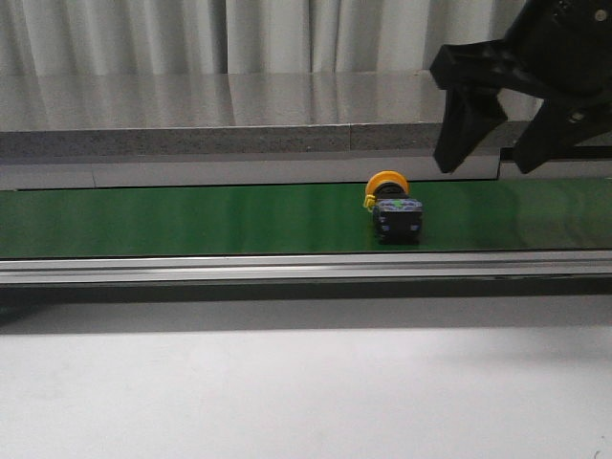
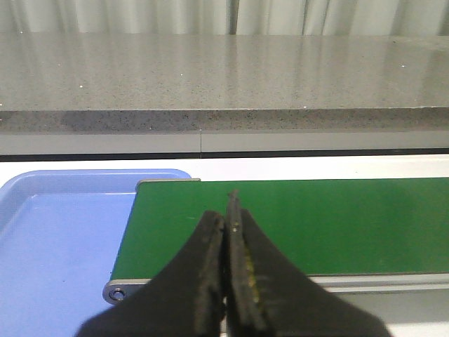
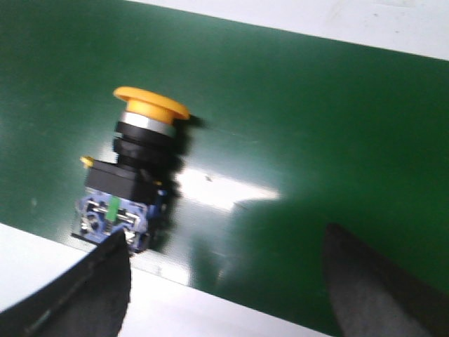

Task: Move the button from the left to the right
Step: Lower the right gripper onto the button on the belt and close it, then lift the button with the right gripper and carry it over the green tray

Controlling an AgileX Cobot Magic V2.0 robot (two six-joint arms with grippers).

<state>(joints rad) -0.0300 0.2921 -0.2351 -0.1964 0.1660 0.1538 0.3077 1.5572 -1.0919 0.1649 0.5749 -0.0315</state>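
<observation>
The button lies on its side on the green belt, right of the middle, its yellow-orange cap toward the back and its black body toward the front. It also shows in the right wrist view. My right gripper hangs open and empty above the belt, up and to the right of the button; in the right wrist view its fingers stand wide apart with the button beside one of them. My left gripper is shut and empty over the belt's left end.
A blue tray lies just left of the belt's end. A grey stone ledge runs behind the belt, curtains behind it. A metal rail edges the belt's front, with a white table before it.
</observation>
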